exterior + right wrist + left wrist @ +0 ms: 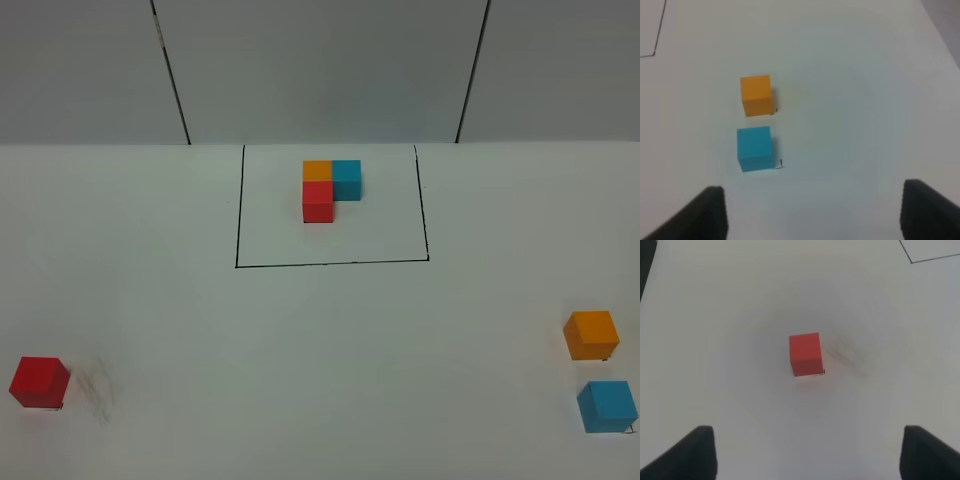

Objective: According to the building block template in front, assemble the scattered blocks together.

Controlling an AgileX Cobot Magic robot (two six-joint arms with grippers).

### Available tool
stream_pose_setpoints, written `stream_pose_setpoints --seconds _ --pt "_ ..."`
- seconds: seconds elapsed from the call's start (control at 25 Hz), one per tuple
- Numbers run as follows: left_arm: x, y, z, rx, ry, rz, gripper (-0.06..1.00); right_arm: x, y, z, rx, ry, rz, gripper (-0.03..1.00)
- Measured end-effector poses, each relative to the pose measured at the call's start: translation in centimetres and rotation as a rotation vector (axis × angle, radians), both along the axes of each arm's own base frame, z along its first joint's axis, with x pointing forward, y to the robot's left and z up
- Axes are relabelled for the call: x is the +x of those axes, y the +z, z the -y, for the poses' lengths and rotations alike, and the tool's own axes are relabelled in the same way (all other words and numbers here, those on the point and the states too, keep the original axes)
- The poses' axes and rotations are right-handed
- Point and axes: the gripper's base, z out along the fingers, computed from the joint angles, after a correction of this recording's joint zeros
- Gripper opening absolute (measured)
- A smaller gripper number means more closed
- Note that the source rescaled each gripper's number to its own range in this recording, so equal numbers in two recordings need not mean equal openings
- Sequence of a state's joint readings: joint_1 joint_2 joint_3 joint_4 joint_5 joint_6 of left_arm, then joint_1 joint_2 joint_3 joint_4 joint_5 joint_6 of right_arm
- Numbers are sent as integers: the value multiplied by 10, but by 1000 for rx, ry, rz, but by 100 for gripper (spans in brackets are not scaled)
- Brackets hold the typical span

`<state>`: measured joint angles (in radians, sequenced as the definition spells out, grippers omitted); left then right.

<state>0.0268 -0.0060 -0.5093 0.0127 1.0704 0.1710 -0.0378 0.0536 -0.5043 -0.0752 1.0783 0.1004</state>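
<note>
Nearest, at the lower left of the high view, the red cube (40,382) sits alone on the table (320,350). The left gripper (810,455) hangs above it, released, with its fingers spread wide and nothing between them. A descent off centre would likely push the cube aside or twist it on the smooth surface rather than catch it.

At the lower right lies the blue cube (607,406), with the orange cube (591,334) just beyond it, near but apart. The right gripper (815,212) is also released and empty above the pair. With a gap that small, a finger coming down for one cube could knock the other.

Farther off, at the upper middle, the template (330,188) stands inside its black frame (238,230): orange at the back, blue to its right, red in front of orange. The main risk is a mirrored L, or gaps left between loosely placed cubes. A cube carried too far back could also disturb the template.
</note>
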Motion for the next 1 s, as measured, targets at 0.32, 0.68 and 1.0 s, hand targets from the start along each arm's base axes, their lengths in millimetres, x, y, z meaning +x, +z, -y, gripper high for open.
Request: stream_pose_setpoints --seconds 0.32,0.68,1.0 --pt "0 0 0 2 1 0 81 0 0 0 0 0 0 49" --pt "0 0 0 4 3 0 81 0 0 0 0 0 0 49" --pt "0 1 -6 -59 121 11 71 0 0 0 0 0 0 49"
